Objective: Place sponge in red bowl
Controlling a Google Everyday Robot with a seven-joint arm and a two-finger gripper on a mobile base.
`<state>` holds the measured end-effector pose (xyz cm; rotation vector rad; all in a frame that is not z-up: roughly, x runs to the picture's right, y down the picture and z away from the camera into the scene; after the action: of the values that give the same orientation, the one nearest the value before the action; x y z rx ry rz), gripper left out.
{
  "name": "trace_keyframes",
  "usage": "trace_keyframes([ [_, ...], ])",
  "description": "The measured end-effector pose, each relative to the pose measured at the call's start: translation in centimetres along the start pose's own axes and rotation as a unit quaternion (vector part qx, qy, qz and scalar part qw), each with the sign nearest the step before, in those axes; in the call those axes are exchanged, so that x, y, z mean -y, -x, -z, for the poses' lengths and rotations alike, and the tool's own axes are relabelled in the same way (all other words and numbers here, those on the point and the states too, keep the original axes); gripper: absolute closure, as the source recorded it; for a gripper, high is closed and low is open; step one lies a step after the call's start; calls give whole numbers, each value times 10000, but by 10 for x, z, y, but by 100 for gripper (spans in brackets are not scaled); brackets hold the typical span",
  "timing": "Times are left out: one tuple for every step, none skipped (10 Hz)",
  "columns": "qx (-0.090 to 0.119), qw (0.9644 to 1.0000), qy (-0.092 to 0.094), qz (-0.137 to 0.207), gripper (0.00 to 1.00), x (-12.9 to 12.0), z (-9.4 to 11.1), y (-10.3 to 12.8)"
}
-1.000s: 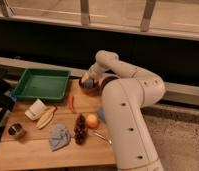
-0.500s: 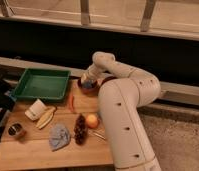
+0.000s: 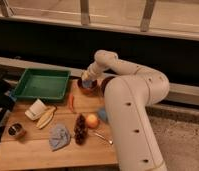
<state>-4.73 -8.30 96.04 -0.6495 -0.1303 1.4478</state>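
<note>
The tool hangs in the middle of the frame, just over the red bowl, which stands on the worktop right of the green tray. In the last second it has hardly moved and it stays above the bowl. A pale blue piece at its tip, probably the sponge, sits at the bowl's rim. I cannot tell if the tool is wide or narrow. I judge that only the release remains.
</note>
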Motion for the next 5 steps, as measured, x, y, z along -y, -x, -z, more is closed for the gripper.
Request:
trace_keyframes([
  [97, 10000, 12, 18, 100, -3, 13, 5],
  [227, 9997, 26, 55, 100, -8, 30, 12],
  [322, 9994, 34, 97, 100, -12, 43, 17],
  [441, 9989, 42, 169, 100, -18, 59, 24],
  [567, 9981, 53, 237, 100, -24, 74, 29],
])
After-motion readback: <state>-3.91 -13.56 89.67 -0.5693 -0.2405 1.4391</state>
